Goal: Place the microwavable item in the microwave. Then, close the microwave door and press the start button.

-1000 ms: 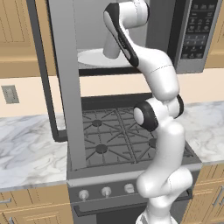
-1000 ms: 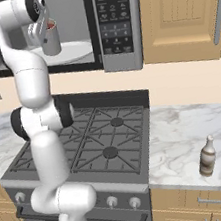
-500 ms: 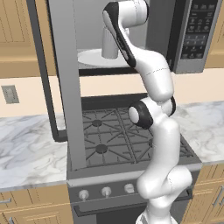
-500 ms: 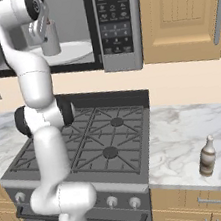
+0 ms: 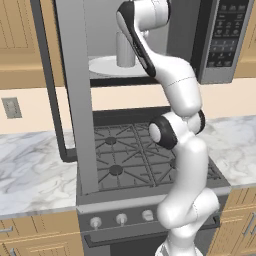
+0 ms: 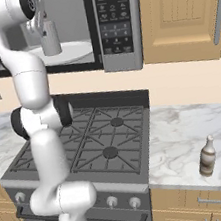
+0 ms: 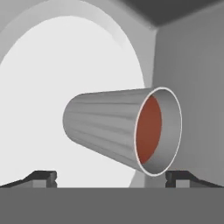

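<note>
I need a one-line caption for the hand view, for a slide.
Grey cup with reddish contents standing on the white turntable inside the microwave, open gripper fingertips apart on either side.

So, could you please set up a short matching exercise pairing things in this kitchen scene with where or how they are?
Things:
1. small grey cylindrical cup
2. small brown-and-white bottle
3. wide grey-framed microwave door
4. dark button panel

Places or states:
A. on the marble counter right of the stove
B. swung open
C. on the white turntable plate
D. on the microwave's right side

Pairs: 1-C, 2-A, 3-B, 4-D
</note>
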### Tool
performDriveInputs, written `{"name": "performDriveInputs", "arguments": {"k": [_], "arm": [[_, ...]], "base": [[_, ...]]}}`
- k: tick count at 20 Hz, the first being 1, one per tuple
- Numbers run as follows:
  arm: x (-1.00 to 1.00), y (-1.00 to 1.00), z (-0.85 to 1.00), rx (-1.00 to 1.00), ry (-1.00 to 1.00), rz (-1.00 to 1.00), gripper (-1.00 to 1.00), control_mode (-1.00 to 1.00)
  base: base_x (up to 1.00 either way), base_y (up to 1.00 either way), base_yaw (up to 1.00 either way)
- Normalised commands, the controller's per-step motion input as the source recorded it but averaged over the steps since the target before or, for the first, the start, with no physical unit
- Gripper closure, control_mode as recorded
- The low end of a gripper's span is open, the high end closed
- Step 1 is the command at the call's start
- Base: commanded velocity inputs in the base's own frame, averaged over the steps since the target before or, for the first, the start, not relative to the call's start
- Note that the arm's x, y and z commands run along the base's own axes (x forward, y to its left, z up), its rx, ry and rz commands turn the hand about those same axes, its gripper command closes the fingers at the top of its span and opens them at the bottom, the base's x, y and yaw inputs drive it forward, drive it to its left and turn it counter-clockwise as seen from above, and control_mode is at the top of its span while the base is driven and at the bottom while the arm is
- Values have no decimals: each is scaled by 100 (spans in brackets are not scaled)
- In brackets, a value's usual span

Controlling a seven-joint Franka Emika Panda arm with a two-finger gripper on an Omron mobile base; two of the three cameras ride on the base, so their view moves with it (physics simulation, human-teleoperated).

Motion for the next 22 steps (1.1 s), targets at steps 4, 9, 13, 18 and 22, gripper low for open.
{"name": "performDriveInputs", "arguments": {"k": [4, 9, 13, 18, 22], "arm": [[-22, 2, 0, -4, -29, 3, -100, -100], [-51, 5, -59, -10, -24, 2, -100, -100], [-82, 0, -100, -24, -30, 4, -100, -100], [-85, 0, -100, -25, -31, 4, -100, -100], [-61, -1, -95, -23, -27, 4, -100, -100]], "base": [[0, 0, 0], [0, 0, 0], [0, 0, 0], [0, 0, 0], [0, 0, 0]]}}
